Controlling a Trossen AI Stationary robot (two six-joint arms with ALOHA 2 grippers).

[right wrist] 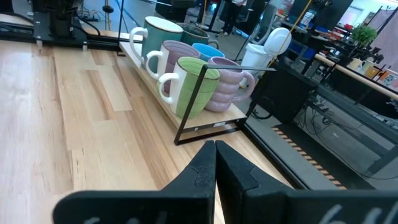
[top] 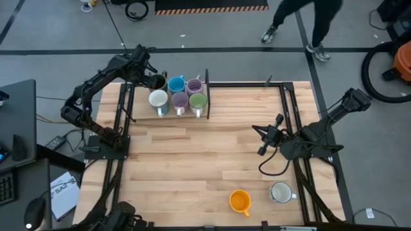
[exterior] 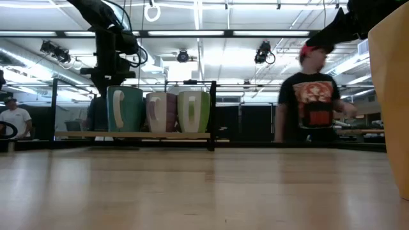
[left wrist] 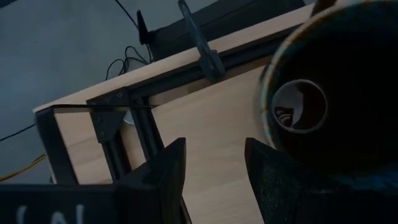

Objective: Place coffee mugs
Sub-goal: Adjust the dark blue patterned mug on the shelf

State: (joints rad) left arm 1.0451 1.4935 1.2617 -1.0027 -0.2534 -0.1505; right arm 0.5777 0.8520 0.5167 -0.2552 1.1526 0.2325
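1. The left gripper (top: 149, 72) is reaching over the far left corner of the table, and its fingers (left wrist: 163, 177) are standing apart with bare table showing between them.
2. The dark brown mug (top: 156, 81) is sitting just beside that gripper at the far left end of the rack; in the left wrist view its dark rim and hollow (left wrist: 323, 87) are lying right next to one finger, but I cannot tell whether they are touching.
3. The right gripper (top: 266, 135) is waiting over the right half of the table, its fingers (right wrist: 214, 168) pressed together on nothing, well apart from every mug.
4. Five more mugs are standing in two rows on the small shelf with a black frame (right wrist: 199, 102): a teal mug (top: 158, 100), a blue mug (top: 176, 85), two lilac mugs (top: 180, 101) (top: 194, 86) and a green mug (top: 198, 101).
5. An orange mug (top: 239, 201) is standing upright near the front edge, and a white mug (top: 280, 192) is standing just to its right.
6. The table (top: 192, 160) is light wood planking bordered by black rails.
7. Beyond it, a person (exterior: 314, 96) in a red cap and dark printed shirt is standing in the room under strip lights; the high view is showing legs crossing the grey floor.
8. The racked mugs in the front row are round, with white loop handles facing the table's middle.
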